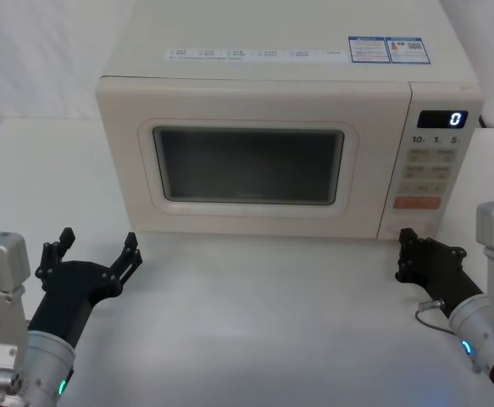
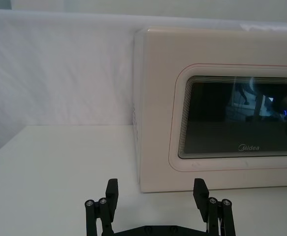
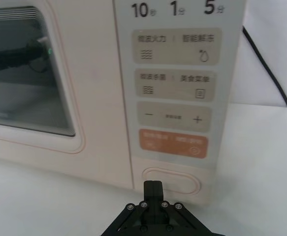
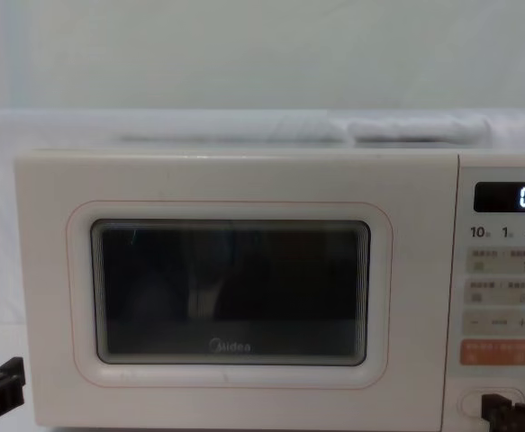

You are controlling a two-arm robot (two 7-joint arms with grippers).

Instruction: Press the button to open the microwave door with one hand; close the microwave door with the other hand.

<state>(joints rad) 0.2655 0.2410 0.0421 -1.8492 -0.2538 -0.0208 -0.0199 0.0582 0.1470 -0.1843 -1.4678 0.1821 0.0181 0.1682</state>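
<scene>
Head view: we see microwave point(image 1: 289, 119) on white table point(image 1: 255, 331), door point(image 1: 242, 157) closed; left gripper point(image 1: 94, 254) spread wide, low by front left corner.
Left wrist view: our fingers point(image 2: 112, 194) apart, facing door's left edge.
Right wrist view: right gripper point(image 3: 153, 189) pressed together, tip at oval button point(image 3: 172, 180).
Chest view: button sits bottom right of panel.

"Midea" on microwave door point(image 4: 230, 297), "0" on display point(image 4: 509, 197), "10 1 5" beneath
</scene>
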